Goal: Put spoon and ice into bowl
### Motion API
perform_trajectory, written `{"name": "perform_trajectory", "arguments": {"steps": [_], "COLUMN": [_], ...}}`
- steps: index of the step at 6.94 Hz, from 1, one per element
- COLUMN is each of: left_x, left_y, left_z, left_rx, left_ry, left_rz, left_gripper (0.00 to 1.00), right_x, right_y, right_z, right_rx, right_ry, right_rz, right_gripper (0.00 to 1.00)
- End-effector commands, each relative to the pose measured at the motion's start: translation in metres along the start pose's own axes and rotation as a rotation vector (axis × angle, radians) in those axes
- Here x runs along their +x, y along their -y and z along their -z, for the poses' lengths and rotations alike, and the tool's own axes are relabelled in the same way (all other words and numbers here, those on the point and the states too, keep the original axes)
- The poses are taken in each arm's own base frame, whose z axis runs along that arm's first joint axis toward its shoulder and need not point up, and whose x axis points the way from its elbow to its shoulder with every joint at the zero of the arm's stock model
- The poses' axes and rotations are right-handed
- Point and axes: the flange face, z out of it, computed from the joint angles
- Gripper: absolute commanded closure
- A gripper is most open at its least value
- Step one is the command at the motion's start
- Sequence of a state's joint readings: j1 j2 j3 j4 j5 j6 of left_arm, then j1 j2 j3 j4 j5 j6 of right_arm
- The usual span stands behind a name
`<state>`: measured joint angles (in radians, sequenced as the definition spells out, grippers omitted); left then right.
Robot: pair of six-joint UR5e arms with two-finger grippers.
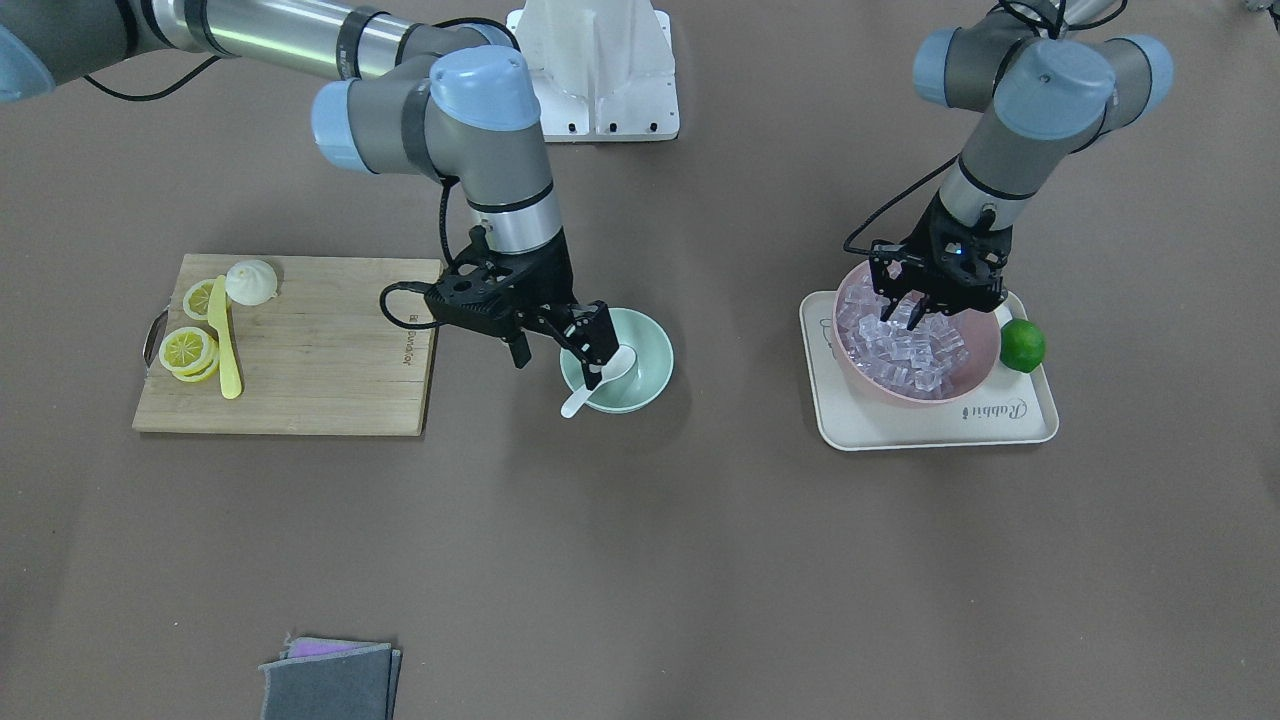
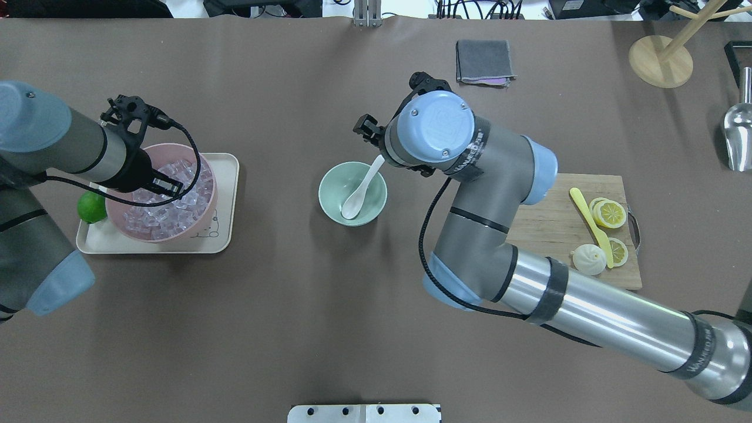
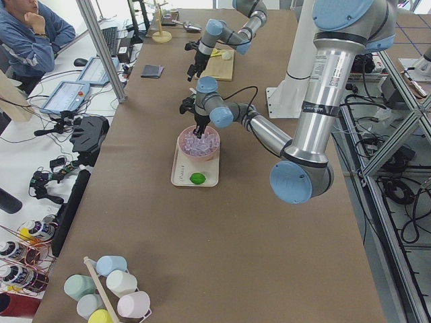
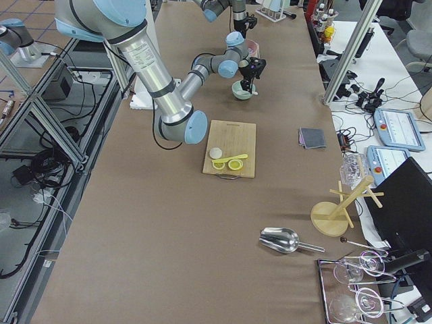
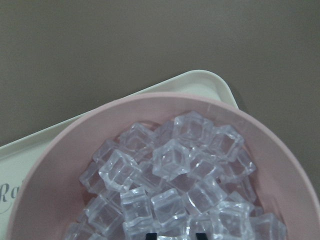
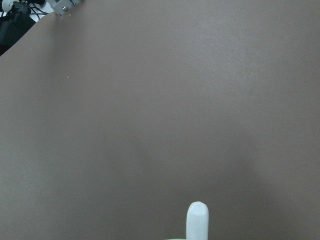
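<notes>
The white spoon (image 1: 603, 377) lies in the mint-green bowl (image 1: 655, 350), scoop inside and handle leaning out over the far rim. It also shows in the overhead view (image 2: 361, 191), and its handle tip shows in the right wrist view (image 6: 197, 220). My right gripper (image 1: 592, 352) hangs well above the table, beside the bowl and spoon, and looks open. The ice (image 1: 915, 355) is a heap of clear cubes in the pink bowl (image 1: 900, 395). My left gripper (image 1: 900, 312) is closed on something, with its tips raised above the cubes (image 5: 172, 157).
The pink bowl stands on a cream tray (image 1: 930, 425) with a lime (image 1: 1022, 345) beside it. A wooden board (image 1: 320, 350) holds lemon slices, a bun and a yellow knife (image 1: 225, 345). A folded grey cloth (image 1: 330, 680) lies at the table's far edge.
</notes>
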<state>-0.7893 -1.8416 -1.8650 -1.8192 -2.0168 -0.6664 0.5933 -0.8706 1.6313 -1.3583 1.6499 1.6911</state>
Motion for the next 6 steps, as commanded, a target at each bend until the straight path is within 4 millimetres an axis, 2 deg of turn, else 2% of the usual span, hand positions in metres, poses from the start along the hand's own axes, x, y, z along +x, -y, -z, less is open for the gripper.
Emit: {"name": "perform_trajectory", "arguments": {"steps": [1,2,3,4,5,6], "left_x": [0.080,0.134,0.172,0.213,0.229,0.232], "left_y": [0.072,0.090,0.117,0.115,0.113,0.112], "left_z": [0.020,0.003,-0.005,-0.023,-0.033,-0.041], "left_rx": [0.012,-0.011,-0.006,0.016,0.019,0.024], "left_ry": [-0.035,-0.064,-0.067,-0.049,-0.039,-0.052], "left_rz": [0.108,0.172,0.215,0.217,0.221,0.212], "left_gripper": [1.00,1.00,1.00,1.00,1.00,0.02], "right_x": [0.089,0.125,0.154,0.191,0.219,0.234], "right_y": [0.062,0.096,0.123,0.151,0.174,0.183], "right_z": [0.052,0.067,0.076,0.078,0.083,0.086], "right_rx": [-0.056,-0.093,-0.104,-0.109,-0.137,-0.139], "right_ry": [-0.030,-0.046,-0.060,-0.091,-0.108,-0.119], "right_rz": [0.125,0.156,0.210,0.277,0.304,0.331], "right_gripper": [0.00,0.00,0.00,0.00,0.00,0.00]}}
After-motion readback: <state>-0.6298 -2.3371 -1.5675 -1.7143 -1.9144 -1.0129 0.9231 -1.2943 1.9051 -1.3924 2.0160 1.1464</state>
